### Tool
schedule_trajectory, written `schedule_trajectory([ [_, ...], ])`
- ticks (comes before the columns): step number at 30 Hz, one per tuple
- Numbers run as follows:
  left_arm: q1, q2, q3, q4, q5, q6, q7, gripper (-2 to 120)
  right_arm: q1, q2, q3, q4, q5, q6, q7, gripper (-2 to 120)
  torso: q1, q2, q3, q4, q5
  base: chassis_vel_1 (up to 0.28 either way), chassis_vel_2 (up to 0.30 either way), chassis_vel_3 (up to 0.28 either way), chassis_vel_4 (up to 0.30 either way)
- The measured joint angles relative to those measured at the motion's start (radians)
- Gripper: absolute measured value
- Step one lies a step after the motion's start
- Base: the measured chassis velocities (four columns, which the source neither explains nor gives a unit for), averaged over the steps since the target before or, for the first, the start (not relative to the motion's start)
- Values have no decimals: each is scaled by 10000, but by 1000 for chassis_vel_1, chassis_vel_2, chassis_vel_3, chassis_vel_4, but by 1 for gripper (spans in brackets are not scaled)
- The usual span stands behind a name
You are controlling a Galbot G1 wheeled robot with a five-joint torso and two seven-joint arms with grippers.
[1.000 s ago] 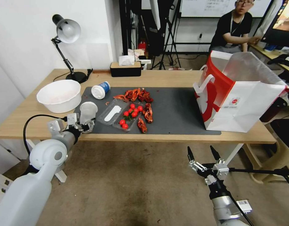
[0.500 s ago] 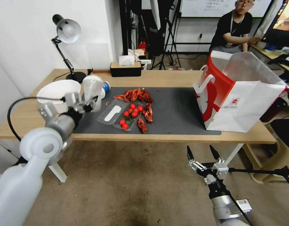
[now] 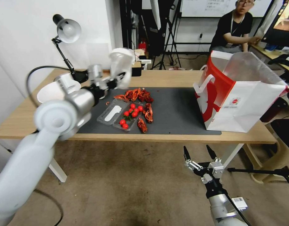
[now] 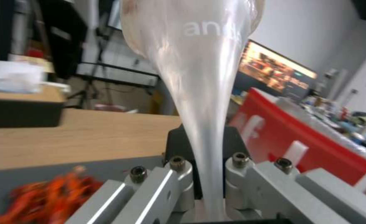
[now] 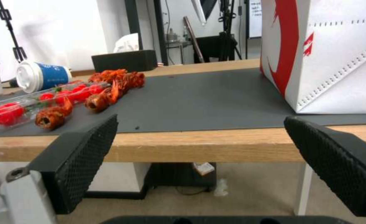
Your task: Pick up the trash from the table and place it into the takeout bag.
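The left gripper [image 3: 118, 80] is clamped on a clear plastic cup [image 3: 121, 66], squeezing its wall flat between the fingers [image 4: 178, 183] and holding it in the air above the far side of the table [image 3: 172, 77]. The paper bag [image 3: 241, 94] stands open on the table's right end, well apart from the cup. A white cup with blue label [image 5: 39, 76] lies on its side near the crayfish shells [image 3: 139, 99]. The right gripper [image 3: 199, 153] is held level in front of the table's front edge, fingers spread wide and holding nothing.
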Motion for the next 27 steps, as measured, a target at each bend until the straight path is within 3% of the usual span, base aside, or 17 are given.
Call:
schedule_trajectory([
  [8,-1903,-1225,1682,1038,16,5,46,2,-313,402,19,244,-554,-5,7,100,0,0,0,-2,3,0,0,0,0],
  [16,-3601,-2876,3459,2707,519,-188,256,2,-619,786,90,340,-987,227,-10,100,0,0,0,-3,2,0,0,0,0],
  [27,-4827,-3851,4747,4380,1075,-480,761,2,-767,840,153,332,-1039,404,-34,100,1,0,0,0,1,0,0,0,0],
])
